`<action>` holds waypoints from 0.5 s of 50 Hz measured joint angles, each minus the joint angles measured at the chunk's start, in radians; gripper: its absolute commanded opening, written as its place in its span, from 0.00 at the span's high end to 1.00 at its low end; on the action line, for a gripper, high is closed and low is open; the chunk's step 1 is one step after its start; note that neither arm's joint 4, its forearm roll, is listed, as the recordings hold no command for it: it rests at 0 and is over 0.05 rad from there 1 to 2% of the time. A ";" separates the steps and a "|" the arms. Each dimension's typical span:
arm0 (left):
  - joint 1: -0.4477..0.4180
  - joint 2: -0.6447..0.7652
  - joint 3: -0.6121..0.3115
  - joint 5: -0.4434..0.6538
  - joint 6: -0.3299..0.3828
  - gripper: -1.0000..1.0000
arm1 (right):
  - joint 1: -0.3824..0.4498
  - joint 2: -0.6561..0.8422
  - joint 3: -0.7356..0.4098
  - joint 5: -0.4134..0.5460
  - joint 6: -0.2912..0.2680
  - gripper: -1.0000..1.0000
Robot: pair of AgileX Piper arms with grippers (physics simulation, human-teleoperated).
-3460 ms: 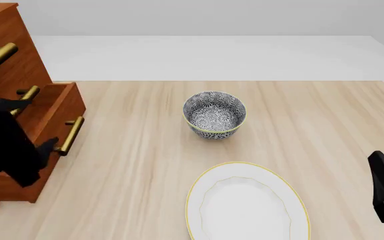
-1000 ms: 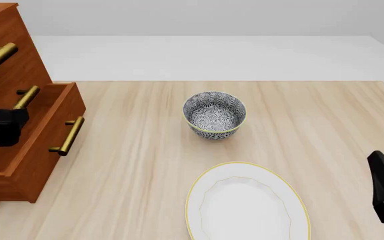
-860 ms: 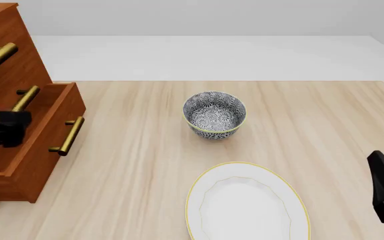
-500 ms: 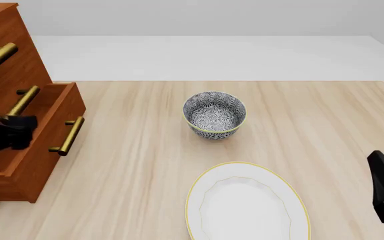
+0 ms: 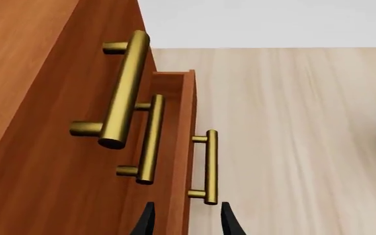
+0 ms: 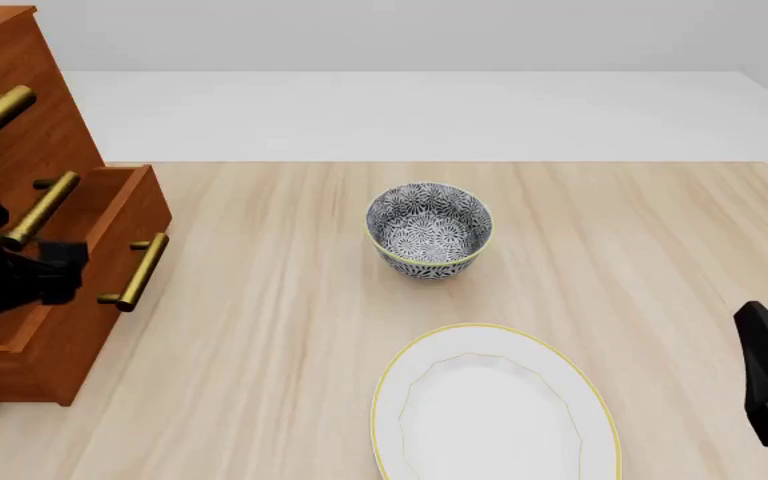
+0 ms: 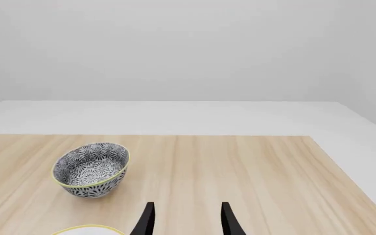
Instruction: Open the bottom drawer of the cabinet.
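Observation:
The cabinet [image 6: 17, 120] stands at the table's left edge, reddish-brown with three brass bar handles. Its bottom drawer [image 6: 97, 250] is pulled partway out, past the two drawers above it, and its handle [image 6: 137, 270] is free. My left gripper [image 6: 64, 272] hovers just left of that handle, open and touching nothing. In the left wrist view the bottom drawer [image 5: 186, 127] and its handle [image 5: 209, 166] lie ahead of the left gripper [image 5: 184, 224], whose fingertips stand apart. My right gripper [image 6: 764, 345] rests at the table's right edge, open and empty; the right wrist view shows it [image 7: 186, 221] the same way.
A patterned bowl [image 6: 428, 230] sits mid-table, seen too in the right wrist view [image 7: 91, 169]. A white plate with a gold rim [image 6: 398, 370] lies near the front edge. The middle handle [image 5: 150, 139] and top handle [image 5: 123, 90] sit above the bottom drawer.
My left gripper has come off the bottom drawer's handle, drawn back left, then drifted slightly right toward it again. The drawer stays pulled out. The right arm has not moved.

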 measured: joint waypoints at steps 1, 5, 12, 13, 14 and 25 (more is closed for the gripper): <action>0.001 0.004 0.001 -0.004 0.000 0.00 | 0.000 0.000 0.000 0.000 0.000 0.00; 0.004 0.019 0.005 -0.017 0.002 0.00 | 0.000 0.000 0.000 0.000 0.000 0.00; 0.010 0.041 0.015 -0.039 0.003 0.00 | 0.000 -0.001 0.000 0.001 0.000 0.00; 0.011 0.044 0.017 -0.043 0.003 0.00 | 0.000 -0.001 0.000 0.001 0.000 0.00; 0.011 0.047 0.018 -0.046 0.003 0.00 | 0.000 -0.001 0.000 0.001 0.000 0.00; 0.021 0.078 0.037 -0.083 0.005 0.00 | 0.000 -0.002 -0.001 0.003 0.000 0.00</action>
